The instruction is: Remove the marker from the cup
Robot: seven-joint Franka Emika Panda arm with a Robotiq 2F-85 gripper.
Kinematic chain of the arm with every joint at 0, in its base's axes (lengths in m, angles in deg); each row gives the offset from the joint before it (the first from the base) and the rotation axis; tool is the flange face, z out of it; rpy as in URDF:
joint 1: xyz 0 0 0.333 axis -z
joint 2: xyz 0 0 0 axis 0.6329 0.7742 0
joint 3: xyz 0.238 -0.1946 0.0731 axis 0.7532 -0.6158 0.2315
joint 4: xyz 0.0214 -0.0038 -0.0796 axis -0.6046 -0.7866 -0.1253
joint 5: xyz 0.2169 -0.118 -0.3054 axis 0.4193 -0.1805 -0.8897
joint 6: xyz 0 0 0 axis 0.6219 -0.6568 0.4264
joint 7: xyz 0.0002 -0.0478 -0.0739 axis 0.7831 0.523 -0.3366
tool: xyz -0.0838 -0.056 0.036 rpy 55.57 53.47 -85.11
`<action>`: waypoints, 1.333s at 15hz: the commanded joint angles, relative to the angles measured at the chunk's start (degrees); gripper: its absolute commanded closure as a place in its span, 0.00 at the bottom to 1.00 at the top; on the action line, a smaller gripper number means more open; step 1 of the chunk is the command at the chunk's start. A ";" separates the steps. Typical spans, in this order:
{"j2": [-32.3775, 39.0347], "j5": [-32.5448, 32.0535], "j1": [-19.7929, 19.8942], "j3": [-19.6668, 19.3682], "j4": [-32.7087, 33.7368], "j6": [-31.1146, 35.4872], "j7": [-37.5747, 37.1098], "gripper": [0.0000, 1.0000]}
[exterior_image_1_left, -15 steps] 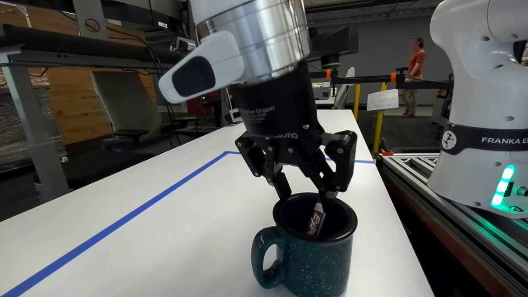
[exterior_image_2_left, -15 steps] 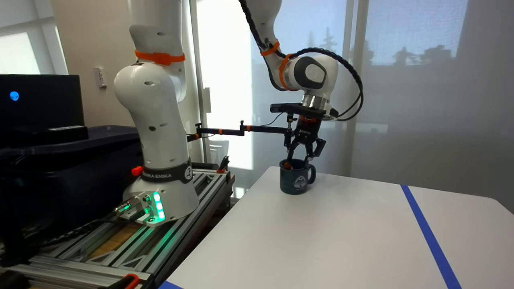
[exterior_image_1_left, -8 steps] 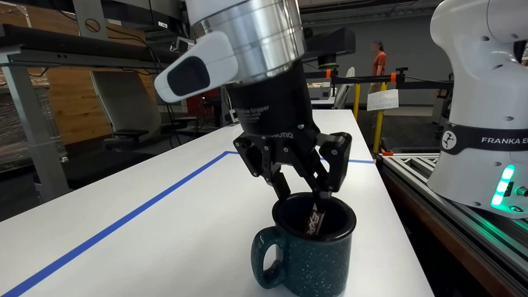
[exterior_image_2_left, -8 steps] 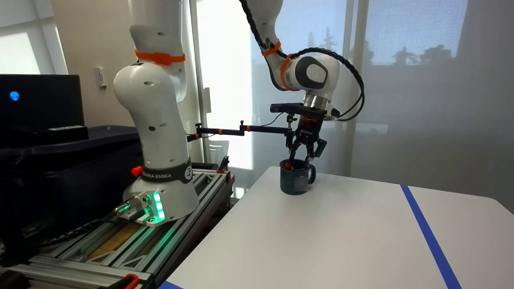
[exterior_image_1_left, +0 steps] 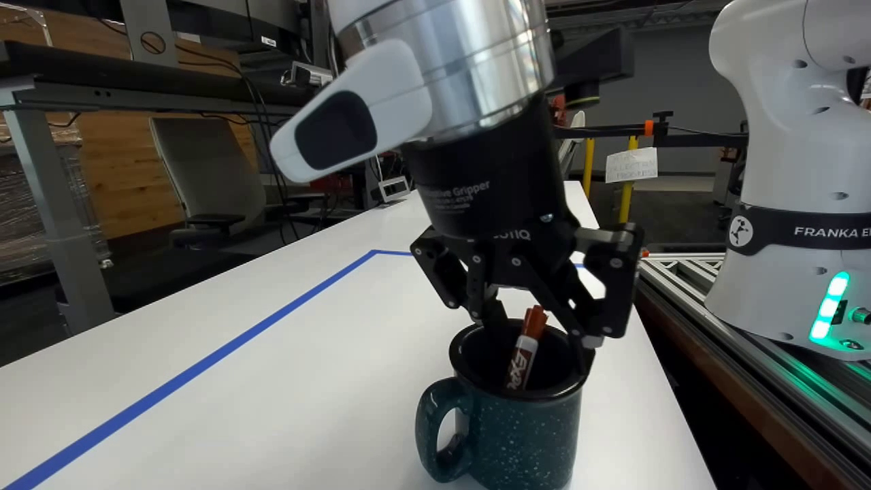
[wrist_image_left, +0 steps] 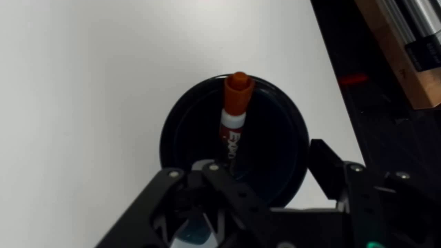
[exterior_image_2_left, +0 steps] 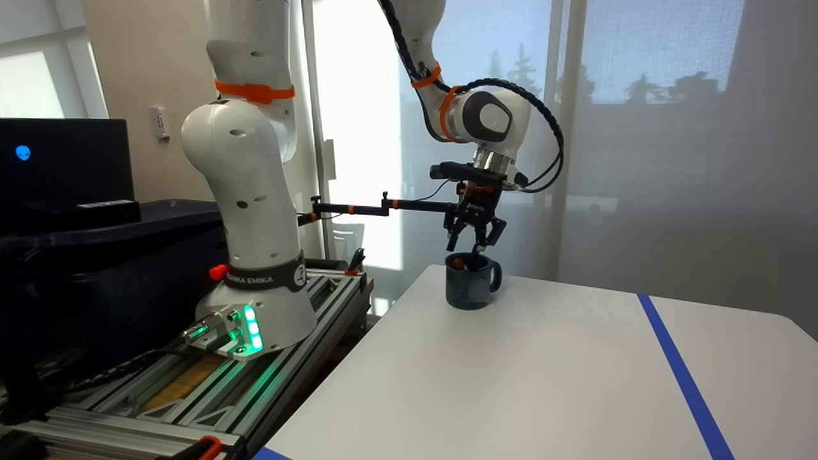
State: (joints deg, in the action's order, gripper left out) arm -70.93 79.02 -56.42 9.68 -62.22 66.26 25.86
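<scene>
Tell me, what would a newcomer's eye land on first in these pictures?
Probably the black gripper, large in an exterior view, jaws apart at the mouth of a dark green mug. Next, the marker leaning inside, its orange cap bright in the wrist view. Then the blue tape on the white table and the green light on the robot's base, in both exterior views.

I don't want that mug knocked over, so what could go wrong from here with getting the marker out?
The open hand has one finger right by the rim of the mug; coming lower, it might catch and tip the mug. The marker leans, so the fingers could nudge or twist it instead of gripping squarely. The mug also stands near an edge of the table, so a hard bump might push it off.
</scene>
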 commanded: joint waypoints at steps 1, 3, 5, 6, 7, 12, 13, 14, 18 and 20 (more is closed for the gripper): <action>-1.91 1.94 -0.28 1.22 -1.03 -2.52 -1.80 0.31; -2.22 1.55 -0.13 1.18 -1.40 -2.98 -2.73 0.31; -2.68 1.45 0.04 1.03 -1.75 -3.41 -3.06 0.34; -2.87 1.44 0.13 0.97 -1.85 -3.69 -3.07 0.38; -3.14 1.55 0.27 0.90 -2.04 -3.64 -2.86 0.36; -4.16 0.63 0.85 0.07 -2.34 -4.19 -3.14 0.36; -4.08 0.37 1.05 -0.19 -2.35 -4.07 -3.14 0.36; -4.04 0.12 1.17 -0.40 -2.43 -4.01 -3.01 0.36; -3.20 -0.95 1.76 -1.20 -2.59 -3.77 -3.36 0.38; -3.27 -1.42 1.89 -1.35 -2.58 -3.95 -3.68 0.56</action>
State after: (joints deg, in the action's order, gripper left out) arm -72.99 78.87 -54.59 8.36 -64.20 63.24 23.47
